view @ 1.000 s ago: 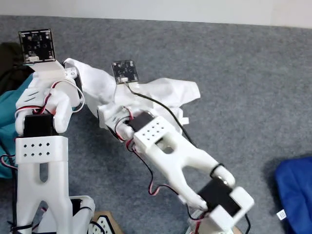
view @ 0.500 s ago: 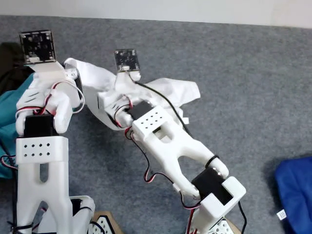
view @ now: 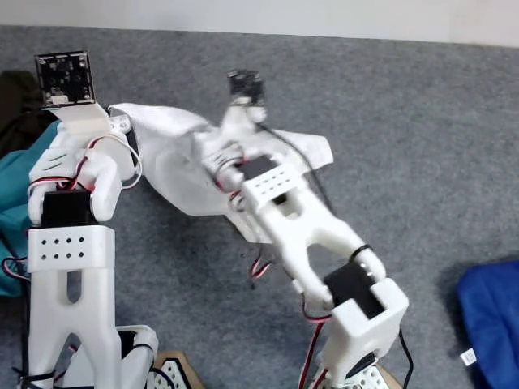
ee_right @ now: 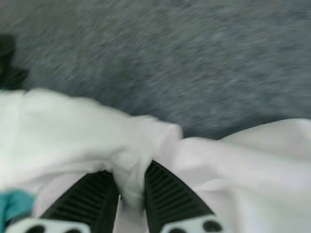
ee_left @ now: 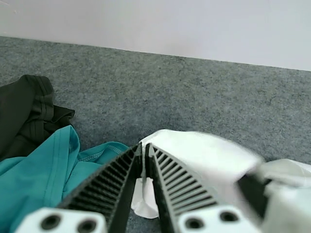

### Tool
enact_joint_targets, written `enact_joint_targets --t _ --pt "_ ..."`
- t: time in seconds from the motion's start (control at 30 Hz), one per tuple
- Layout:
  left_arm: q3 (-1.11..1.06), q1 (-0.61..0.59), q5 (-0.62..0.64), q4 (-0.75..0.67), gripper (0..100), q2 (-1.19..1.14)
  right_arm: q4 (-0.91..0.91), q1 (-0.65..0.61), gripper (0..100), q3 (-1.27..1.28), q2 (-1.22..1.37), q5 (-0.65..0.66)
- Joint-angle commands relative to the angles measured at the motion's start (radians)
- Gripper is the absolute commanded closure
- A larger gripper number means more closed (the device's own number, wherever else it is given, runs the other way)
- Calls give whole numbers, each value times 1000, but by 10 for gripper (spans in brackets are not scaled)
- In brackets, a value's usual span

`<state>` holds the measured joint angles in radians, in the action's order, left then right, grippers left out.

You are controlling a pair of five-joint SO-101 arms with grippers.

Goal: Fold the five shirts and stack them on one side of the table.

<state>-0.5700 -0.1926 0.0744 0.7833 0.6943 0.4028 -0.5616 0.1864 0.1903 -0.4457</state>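
A white shirt (view: pixel 182 166) hangs stretched between both arms over the grey carpet. My left gripper (ee_left: pixel 145 162) is shut on one edge of the white shirt (ee_left: pixel 194 150), and in the high view the left gripper (view: pixel 122 130) sits at the shirt's left end. My right gripper (ee_right: pixel 130 187) is shut on a bunched fold of the white shirt (ee_right: pixel 68 131), and from above the right gripper (view: pixel 231 134) is near the shirt's middle. A teal shirt (view: pixel 12 186) and a dark shirt (view: pixel 16 101) lie at the left edge. A blue shirt (view: pixel 491 312) lies at the right edge.
The teal shirt (ee_left: pixel 43 170) and dark shirt (ee_left: pixel 24 116) lie close beside my left gripper. Bare grey carpet (view: pixel 405 121) spreads across the right and far side. The arm bases stand at the near edge.
My right gripper has moved away and to the right, closing on the white shirt. The left arm has barely moved.
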Motion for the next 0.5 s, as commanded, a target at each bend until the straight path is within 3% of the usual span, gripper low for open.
enact_joint_targets --t 0.0,0.17,0.47 --pt "-19 -8 9 -29 989 24 -15 191 992 -48 -143 -6" --pt "-122 4 9 -198 989 22 -13 423 992 -48 -309 80" --pt "-311 160 9 -420 989 27 151 717 992 53 -613 132"
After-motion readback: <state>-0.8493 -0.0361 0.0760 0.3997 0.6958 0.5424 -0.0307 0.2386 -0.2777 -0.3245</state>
